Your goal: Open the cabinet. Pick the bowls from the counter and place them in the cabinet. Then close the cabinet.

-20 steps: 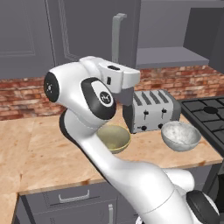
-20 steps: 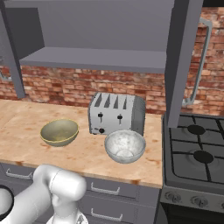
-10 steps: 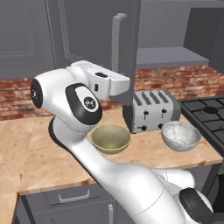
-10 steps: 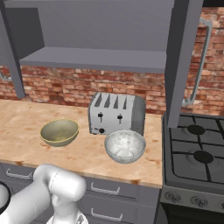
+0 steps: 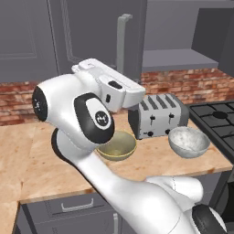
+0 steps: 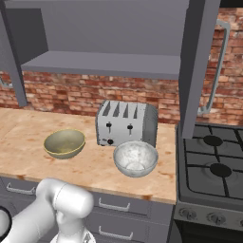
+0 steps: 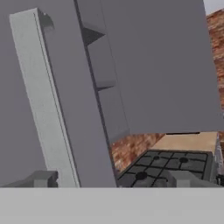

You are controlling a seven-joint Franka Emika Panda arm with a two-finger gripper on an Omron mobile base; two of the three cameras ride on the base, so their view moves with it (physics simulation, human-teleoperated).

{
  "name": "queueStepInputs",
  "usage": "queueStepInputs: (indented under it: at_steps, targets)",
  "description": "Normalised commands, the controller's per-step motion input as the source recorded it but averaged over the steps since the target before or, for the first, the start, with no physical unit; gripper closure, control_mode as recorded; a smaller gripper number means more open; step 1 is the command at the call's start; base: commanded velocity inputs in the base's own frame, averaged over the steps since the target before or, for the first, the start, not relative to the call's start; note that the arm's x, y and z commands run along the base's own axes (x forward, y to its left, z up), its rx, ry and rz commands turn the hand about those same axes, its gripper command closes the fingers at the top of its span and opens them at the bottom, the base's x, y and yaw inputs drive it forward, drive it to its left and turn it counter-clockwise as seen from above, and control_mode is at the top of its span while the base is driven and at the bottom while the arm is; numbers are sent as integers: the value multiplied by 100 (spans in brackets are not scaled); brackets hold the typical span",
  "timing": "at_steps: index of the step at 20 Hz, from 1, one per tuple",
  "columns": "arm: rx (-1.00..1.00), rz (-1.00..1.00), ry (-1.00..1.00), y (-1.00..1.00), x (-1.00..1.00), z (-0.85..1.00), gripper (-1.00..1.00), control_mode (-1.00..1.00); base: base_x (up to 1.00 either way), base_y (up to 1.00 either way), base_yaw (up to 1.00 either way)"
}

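Cabinet (image 6: 109, 33): both doors swung open above the bench (image 6: 28, 137), shelf bare.
Olive-tan bowl (image 6: 64, 143): on bench, left of toaster (image 6: 126, 123).
Marbled white bowl (image 6: 135, 158): just before toaster.
Fingers (image 7: 43, 178): spread apart, holding nothing, near silver handle (image 7: 43, 100).

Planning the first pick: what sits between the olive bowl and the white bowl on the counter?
Only bare counter between the olive bowl and white bowl in the right base view; the toaster stands just behind that gap.
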Motion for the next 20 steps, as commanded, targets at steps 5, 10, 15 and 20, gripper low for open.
queueStepInputs:
  at_steps: [5,10,15,20]
  targets:
    - [25,8,0,-82,-15,0,-100,-100,0,0,0]
    - [28,12,0,-81,-8,0,-100,-100,0,0,0]
    - [30,31,0,-59,-2,-8,-100,-100,0,0,0]
    - [27,55,0,-35,39,-28,-100,-100,0,0,0]
